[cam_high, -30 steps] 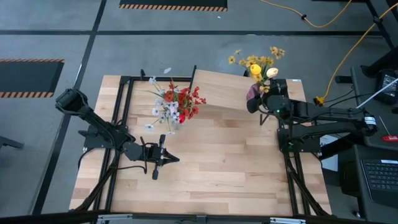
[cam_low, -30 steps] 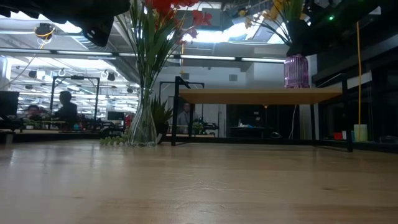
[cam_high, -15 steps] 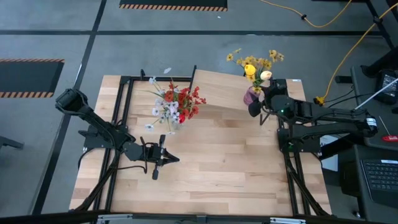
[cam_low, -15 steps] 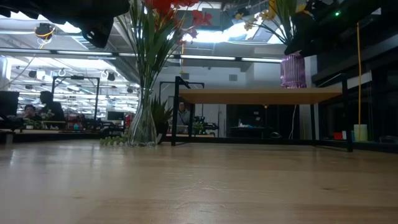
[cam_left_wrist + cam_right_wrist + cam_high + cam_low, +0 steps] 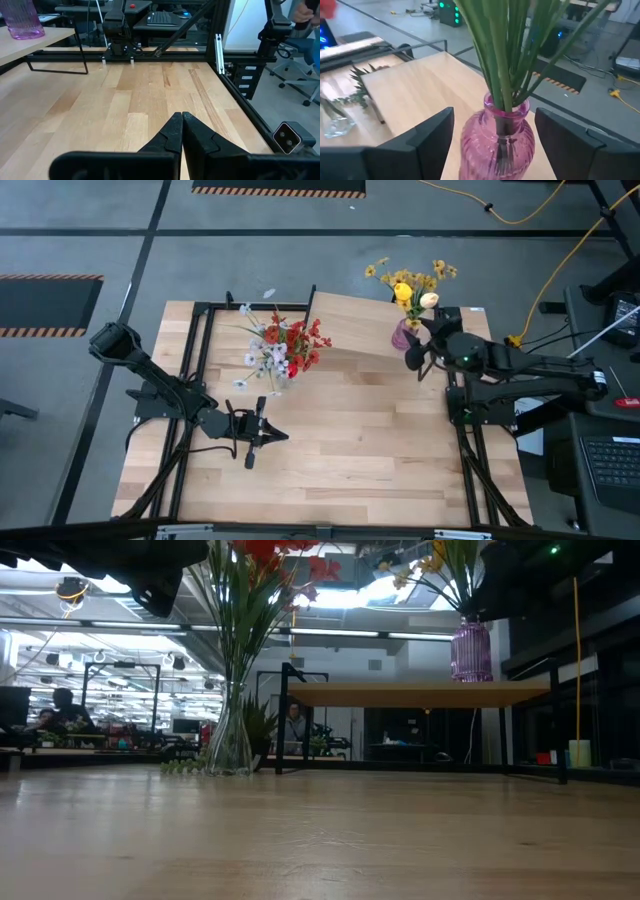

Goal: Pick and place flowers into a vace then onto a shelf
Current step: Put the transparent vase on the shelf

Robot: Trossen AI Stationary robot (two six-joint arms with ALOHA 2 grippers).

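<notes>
A purple ribbed vase [image 5: 497,137] with yellow and white flowers [image 5: 412,280] stands upright by its base on the shelf [image 5: 350,330], near the shelf's right end [image 5: 470,650]. My right gripper [image 5: 495,117] is open, one finger on each side of the vase's body and apart from it; in the high view it [image 5: 415,358] sits just near-right of the vase. A clear glass vase [image 5: 230,740] with red and white flowers [image 5: 282,348] stands on the table left of the shelf. My left gripper [image 5: 262,430] waits shut over the near-left table [image 5: 182,132].
The shelf [image 5: 420,693] rests on thin black legs at the table's far side. A short green leafy bunch [image 5: 180,768] lies at the clear vase's foot. Black frame rails [image 5: 195,380] run along the table's left and right sides. Bare tabletop [image 5: 350,440] stretches between the arms.
My right gripper has drawn back a little from the purple vase, toward the table's near right. The vase, slightly tilted and partly covered by the gripper half a second ago, now stands upright on the shelf. The left arm has kept still.
</notes>
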